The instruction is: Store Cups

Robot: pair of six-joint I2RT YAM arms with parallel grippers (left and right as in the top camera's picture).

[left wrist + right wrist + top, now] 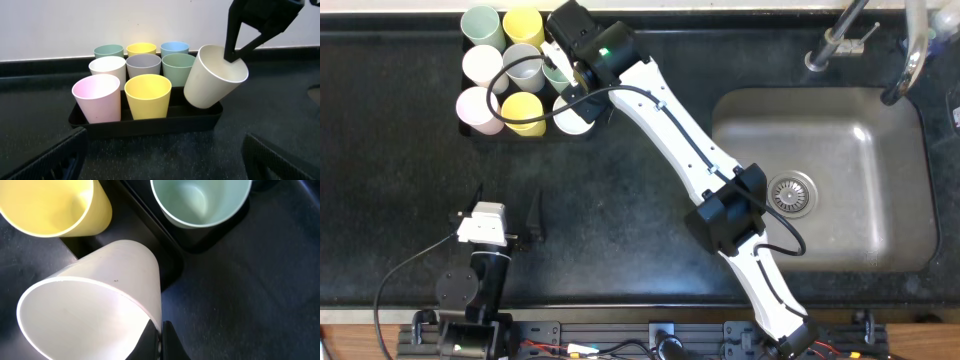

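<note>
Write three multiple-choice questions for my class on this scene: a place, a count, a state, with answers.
1. Where at the black plastic tray is the tilted white plastic cup? A at its centre; B at a corner, beside a yellow plastic cup; C far from it.
2. How many cups stand upright in the tray? A five; B eleven; C eight.
3. The right end effector is: A shut on the white cup's rim; B open, empty; C shut on the tray.
Answers: B, its base meets the corner slot; C, rows of three, three and two; A, it pinches the rim.
</note>
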